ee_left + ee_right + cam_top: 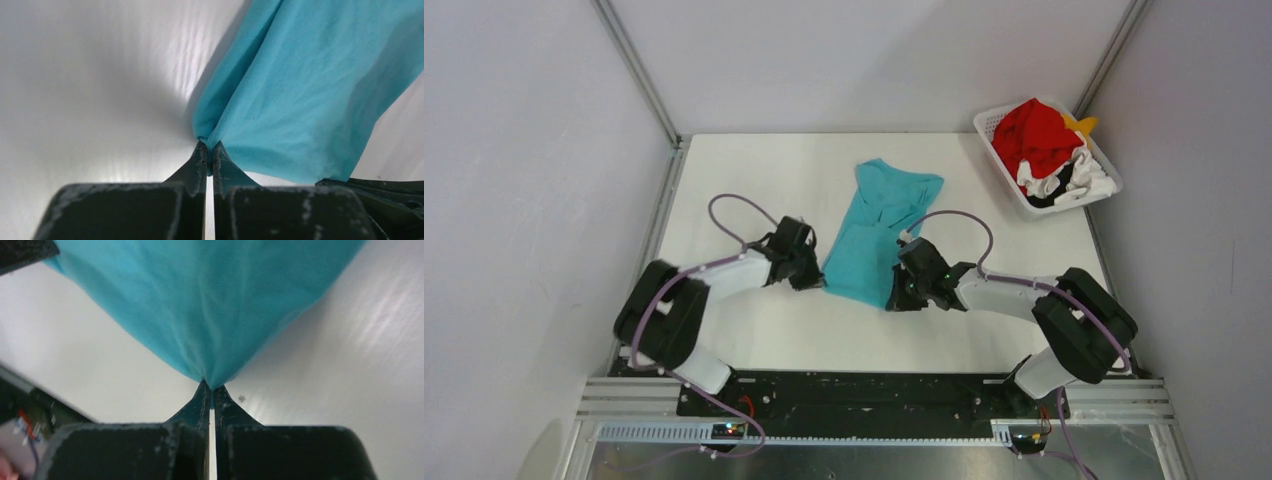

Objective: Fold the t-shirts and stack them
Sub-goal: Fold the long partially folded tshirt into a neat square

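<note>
The teal t-shirt [879, 235] is laid flat near the middle of the table [754, 170], with its long axis running from the near edge towards the far edge and slanted slightly to the right at the far end. Its near end is held at both corners. The left gripper [209, 147] is closed on the near-left corner, where a small pinch of cloth is seen bunched between the tips. The right gripper [210, 387] is closed on the near-right corner, with the fabric drawn to a point at its jaws. Whether the collar lies at the far end cannot be told for certain from above. The whole body of the shirt is spread away from both tools, towards the far edge, so the coming move is judged to be a fold along the long axis: the near end raised and carried over to the far end. Neither arm is clearly nearer, since each is set at its own corner and the two grips lie roughly level across the shirt's width. An even lift is therefore called for, or the fold may be skewed along the slant. The other shirts are piled in the white basket [992, 122] at the far right corner: a red shirt [1036, 135], a white and black shirt [1079, 180] and a yellow one [1081, 124] showing at the far side.
</note>
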`<state>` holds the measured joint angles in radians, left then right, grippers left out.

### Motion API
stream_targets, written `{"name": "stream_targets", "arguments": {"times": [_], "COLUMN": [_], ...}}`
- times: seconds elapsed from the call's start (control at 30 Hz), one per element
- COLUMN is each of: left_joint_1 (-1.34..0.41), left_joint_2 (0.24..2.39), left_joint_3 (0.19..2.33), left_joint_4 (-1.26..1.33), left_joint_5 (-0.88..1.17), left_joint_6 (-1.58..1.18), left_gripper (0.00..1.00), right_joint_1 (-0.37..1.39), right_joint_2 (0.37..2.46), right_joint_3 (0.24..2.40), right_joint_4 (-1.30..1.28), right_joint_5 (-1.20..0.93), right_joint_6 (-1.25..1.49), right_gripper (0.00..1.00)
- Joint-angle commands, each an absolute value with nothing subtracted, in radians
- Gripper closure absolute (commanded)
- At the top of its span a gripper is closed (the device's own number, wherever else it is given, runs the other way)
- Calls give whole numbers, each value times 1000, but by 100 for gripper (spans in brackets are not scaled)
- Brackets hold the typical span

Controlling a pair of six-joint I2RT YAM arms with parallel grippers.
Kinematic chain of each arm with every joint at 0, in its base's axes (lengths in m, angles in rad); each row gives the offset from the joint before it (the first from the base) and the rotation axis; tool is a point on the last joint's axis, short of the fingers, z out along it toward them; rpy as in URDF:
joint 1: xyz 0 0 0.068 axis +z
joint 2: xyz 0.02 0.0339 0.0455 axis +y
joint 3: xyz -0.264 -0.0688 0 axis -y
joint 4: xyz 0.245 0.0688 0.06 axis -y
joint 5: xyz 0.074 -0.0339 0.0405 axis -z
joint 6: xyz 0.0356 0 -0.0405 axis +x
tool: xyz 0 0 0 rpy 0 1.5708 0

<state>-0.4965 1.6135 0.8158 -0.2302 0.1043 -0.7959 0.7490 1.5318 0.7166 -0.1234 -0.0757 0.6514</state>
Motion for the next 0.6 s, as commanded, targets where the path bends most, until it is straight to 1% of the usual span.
{"name": "stream_targets", "arguments": {"times": [0.0, 0.03, 0.17, 0.23, 0.27, 0.3, 0.37, 0.43, 0.5, 0.57], "left_joint_1": [-503, -503, -511, -515, -516, -517, -518, -518, -518, -518], "left_joint_2": [1364, 1325, 1063, 858, 806, 698, 553, 454, 405, 408], "left_joint_3": [686, 644, 531, 489, 479, 470, 484, 507, 529, 558], "left_joint_4": [-260, -260, -304, -380, -401, -450, -513, -543, -548, -548], "left_joint_5": [14, 21, 33, 20, 8, 6, 4, 11, 28, 32], "left_joint_6": [-792, -795, -827, -846, -849, -848, -824, -810, -807, -800], "left_gripper": [100, 100, 100, 100, 100, 100, 100, 100, 100, 100], "right_joint_1": [811, 822, 877, 904, 921, 930, 951, 962, 960, 950], "right_joint_2": [1434, 1424, 1367, 1345, 1337, 1322, 1304, 1285, 1268, 1253], "right_joint_3": [710, 710, 710, 712, 712, 716, 719, 718, 719, 719], "right_joint_4": [-211, -219, -202, -174, -163, -145, -118, -99, -92, -95], "right_joint_5": [-297, -332, -551, -643, -700, -725, -794, -840, -861, -873], "right_joint_6": [624, 621, 656, 686, 698, 719, 758, 791, 815, 834], "right_gripper": [100, 100, 100, 100, 100, 100, 100, 100, 100, 100]}}
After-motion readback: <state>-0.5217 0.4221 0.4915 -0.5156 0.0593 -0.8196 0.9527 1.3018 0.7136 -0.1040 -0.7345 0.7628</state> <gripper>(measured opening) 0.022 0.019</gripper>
